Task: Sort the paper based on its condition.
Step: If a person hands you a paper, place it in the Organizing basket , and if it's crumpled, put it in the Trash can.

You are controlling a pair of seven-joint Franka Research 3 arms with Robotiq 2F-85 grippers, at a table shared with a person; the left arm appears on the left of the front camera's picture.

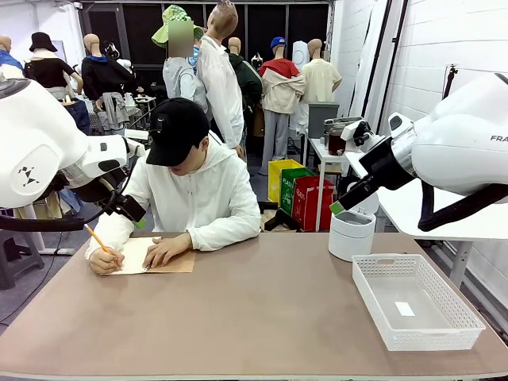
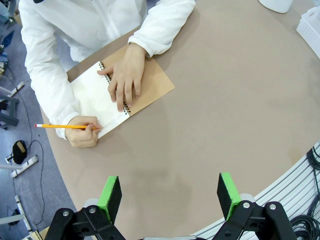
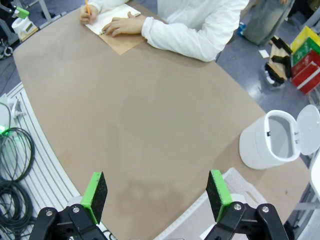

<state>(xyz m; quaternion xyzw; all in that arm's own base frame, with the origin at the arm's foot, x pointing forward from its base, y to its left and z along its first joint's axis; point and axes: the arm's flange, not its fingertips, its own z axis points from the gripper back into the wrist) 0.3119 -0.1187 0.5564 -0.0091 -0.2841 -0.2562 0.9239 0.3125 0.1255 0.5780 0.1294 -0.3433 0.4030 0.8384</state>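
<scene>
Left pincer (image 2: 170, 192) and right pincer (image 3: 157, 192) hang spread, empty; reaching to the table's (image 1: 262, 317) eleven o'clock now could bump the hand (image 2: 82, 136) writing in the notebook (image 2: 92, 97).

The arms (image 1: 464, 139) were glossy white; left gripper (image 2: 170, 192) and right gripper (image 3: 157, 192) black with green pads (image 2: 110, 192).

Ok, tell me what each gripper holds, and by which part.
Nothing: the left gripper and right gripper are open and empty. The person's hand holds a pencil near its tip.
</scene>
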